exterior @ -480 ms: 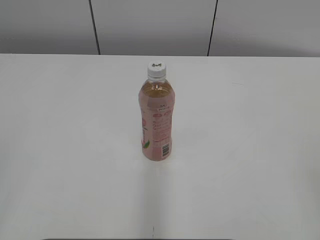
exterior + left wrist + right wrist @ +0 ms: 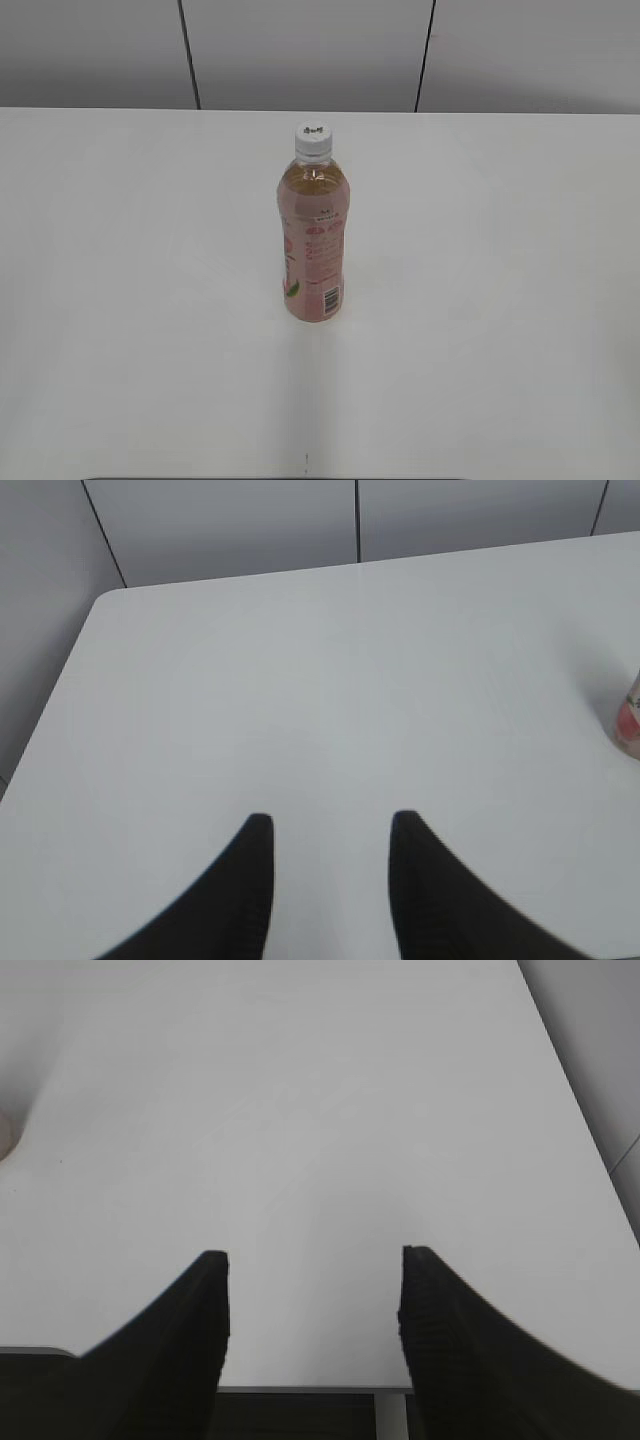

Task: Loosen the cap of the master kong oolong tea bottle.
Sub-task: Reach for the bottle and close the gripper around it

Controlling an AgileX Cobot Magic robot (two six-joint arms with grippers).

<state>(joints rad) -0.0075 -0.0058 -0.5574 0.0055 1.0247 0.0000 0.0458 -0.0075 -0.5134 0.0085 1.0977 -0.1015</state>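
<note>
Amber tea fills the master kong oolong tea bottle [image 2: 313, 240], which stands upright near the middle of the white table [image 2: 120, 300], long axis vertical, pink label with barcode facing the exterior camera. White cap [image 2: 312, 139] seated on the neck; no visible gap or tilt, so judged not yet loosened.

Left gripper [image 2: 325, 825]: fingers parted, nothing between them, only bare table beyond the tips. Bottle base shows at the far right edge of the left wrist view, so the bottle lies ahead and to the right of these fingers, well apart.

Right gripper [image 2: 313, 1257]: fingers parted somewhat wider than the left, empty, tips hanging over the near table edge. A pale pink sliver at the far left edge of the right wrist view is probably the bottle base; if so, the bottle lies ahead and to the left, well apart.

Neither arm appears in the exterior view. Which gripper is nearer: cannot tell with confidence; the bottle sits at the margin of both wrist views, roughly between them.

Key relation for the coming move: the cap sits at the top of a vertical axis, while both grippers are off to the sides. Judgement: one gripper must close around the body to brace it, and the other must approach the cap from above or the side.

Versus the frame half a second earlier: bottle position, label orientation and cap unchanged; no arm has entered the exterior view. No detectable motion.
</note>
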